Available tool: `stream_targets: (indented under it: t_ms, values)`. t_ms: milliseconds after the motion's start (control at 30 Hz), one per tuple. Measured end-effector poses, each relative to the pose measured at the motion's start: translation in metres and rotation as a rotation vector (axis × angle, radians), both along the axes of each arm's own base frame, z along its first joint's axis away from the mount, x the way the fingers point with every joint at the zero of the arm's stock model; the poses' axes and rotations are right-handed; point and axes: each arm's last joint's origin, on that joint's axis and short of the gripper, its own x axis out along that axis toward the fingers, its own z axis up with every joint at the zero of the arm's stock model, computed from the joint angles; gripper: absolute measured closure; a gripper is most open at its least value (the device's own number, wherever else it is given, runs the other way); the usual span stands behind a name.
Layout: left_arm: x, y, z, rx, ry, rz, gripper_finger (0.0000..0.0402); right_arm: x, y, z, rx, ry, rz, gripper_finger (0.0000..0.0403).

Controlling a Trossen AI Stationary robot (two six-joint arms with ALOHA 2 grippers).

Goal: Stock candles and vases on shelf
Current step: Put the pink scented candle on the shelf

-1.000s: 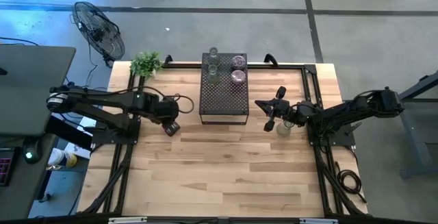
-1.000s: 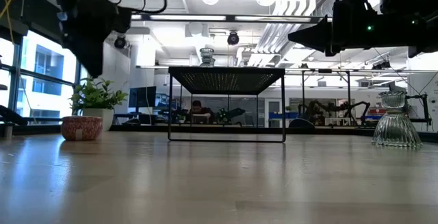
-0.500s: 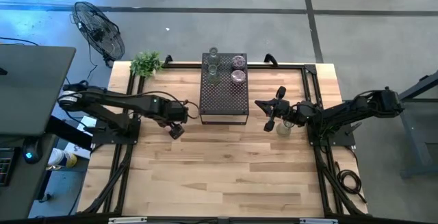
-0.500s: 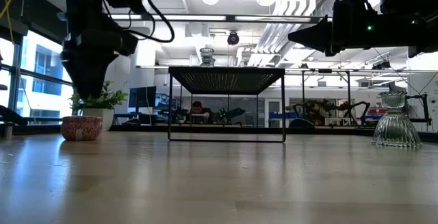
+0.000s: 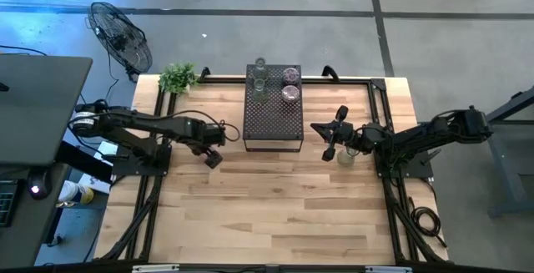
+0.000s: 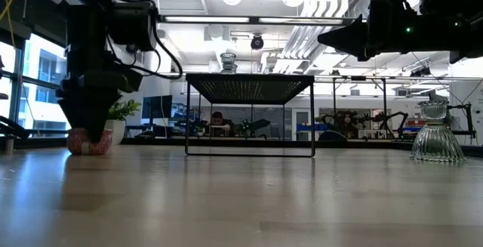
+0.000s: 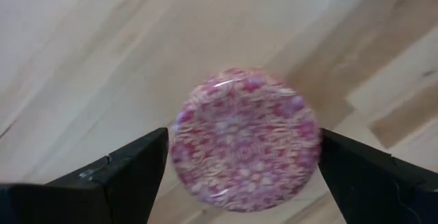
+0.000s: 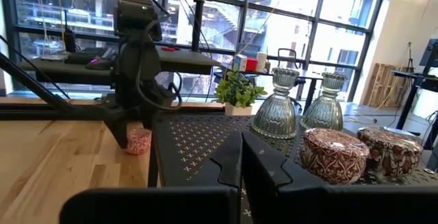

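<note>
Candle (image 7: 245, 138), pink and patterned, sitting on the wooden surface (image 5: 275, 198) left of the shelf (image 5: 273, 116), framed between the spread jaws of the left gripper (image 5: 213, 158), one finger (image 7: 123, 176) just beside each flank, no contact visible. Lowered straight over it in the low view, nearly to the surface. On the black perforated shelf top, at its far end: two candles (image 8: 331, 155) (image 8: 383, 150) and two glass vases (image 8: 276, 112) (image 8: 323, 109), upright, side by side. Third vase (image 6: 437, 133) standing on the surface right of the shelf, close to the right gripper (image 5: 329, 151), which hangs above the surface, jaws pressed together, holding nothing. Potted plant (image 5: 178, 78) at the far left corner.
</note>
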Motion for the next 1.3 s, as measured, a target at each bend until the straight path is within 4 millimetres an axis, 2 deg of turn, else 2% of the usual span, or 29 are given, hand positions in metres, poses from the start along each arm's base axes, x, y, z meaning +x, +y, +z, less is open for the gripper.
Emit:
stream_targets:
  t_ms: [167,400,600,767,900,1067,1167,1300]
  values:
    - [0.003,-0.001,0.000,-0.013,-0.035,-0.024,0.0056,0.000,0.000,0.000,0.000,0.000,-0.001,0.0403]
    - [0.003,-0.001,0.000,-0.011,-0.025,-0.045,0.0119,0.000,0.000,0.000,0.000,0.000,-0.001,0.0403]
    - [0.003,-0.002,0.000,-0.020,-0.030,-0.057,0.0109,0.000,0.000,0.000,0.020,-0.007,0.002,0.0403]
    - [0.010,-0.019,0.009,-0.065,-0.068,-0.174,0.0114,0.000,0.000,0.000,0.024,-0.008,0.003,0.0403]
    - [0.022,-0.046,0.027,-0.023,-0.148,-0.341,0.0118,0.000,0.000,0.000,0.045,-0.015,0.006,0.0403]
    - [0.048,-0.080,0.044,0.044,-0.424,-0.436,0.0118,0.001,0.003,0.001,0.076,-0.025,0.018,0.0403]
    - [0.067,-0.090,0.040,0.049,-0.507,-0.448,0.0118,0.001,0.009,0.001,0.080,-0.025,0.010,0.0403]
    - [0.100,-0.094,0.026,0.086,-0.455,-0.495,0.0118,0.003,0.017,0.004,0.066,-0.019,-0.020,0.0403]
